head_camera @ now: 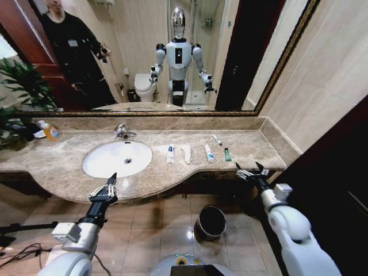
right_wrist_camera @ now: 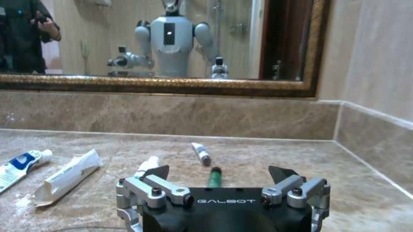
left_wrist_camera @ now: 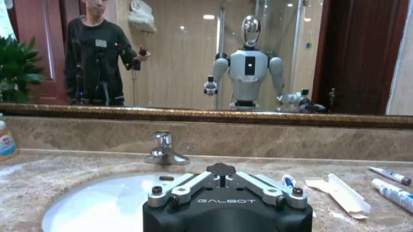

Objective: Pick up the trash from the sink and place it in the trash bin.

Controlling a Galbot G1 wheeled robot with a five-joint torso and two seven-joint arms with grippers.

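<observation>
Below the counter edge, trash bin (head_camera: 211, 222), right gripper spread wide, left gripper shut, both empty.

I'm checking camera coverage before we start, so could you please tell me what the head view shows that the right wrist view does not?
Head view alone: the white sink, chrome faucet, orange-yellow bottle, the trash bin on the floor, and the closed left hand before the counter's edge. Right wrist view alone: nothing further among the task's things. Both: the open right hand, white packet, blue-marked tube, green-marked tube and marble counter.
</observation>
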